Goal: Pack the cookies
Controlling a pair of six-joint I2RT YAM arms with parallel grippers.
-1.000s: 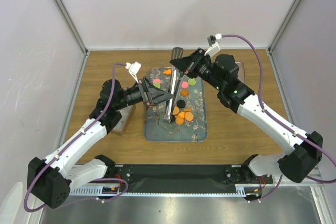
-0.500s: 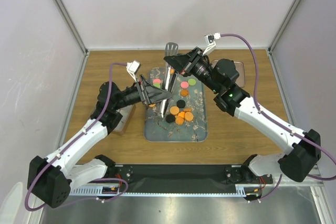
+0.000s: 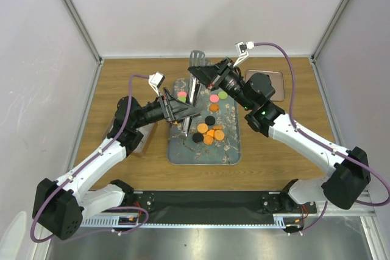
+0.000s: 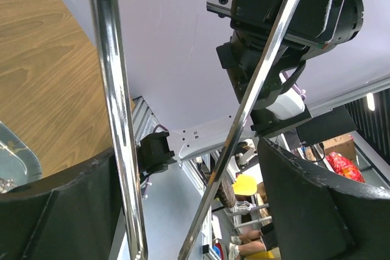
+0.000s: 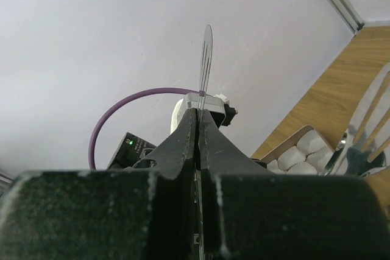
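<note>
Tongs [image 3: 197, 59] shifted left; right tool [image 5: 198, 117] clamps them, left tool [image 3: 192, 112] apart (straddling them).

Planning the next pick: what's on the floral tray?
Orange, pink, green and black cookies lie on the tray. The metal utensil and left fingers cover its left middle, so anything beneath is hidden.

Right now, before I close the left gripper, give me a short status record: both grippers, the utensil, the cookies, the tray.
left gripper: open, fingers either side of the metal utensil's bars, over the tray's left part
right gripper: shut on the metal utensil
metal utensil: held off the tray, slotted end toward the far wall
cookies: loose on the tray; orange cluster and two black near the middle, pink and green farther back
tray: flat on the table, between the arms
</note>
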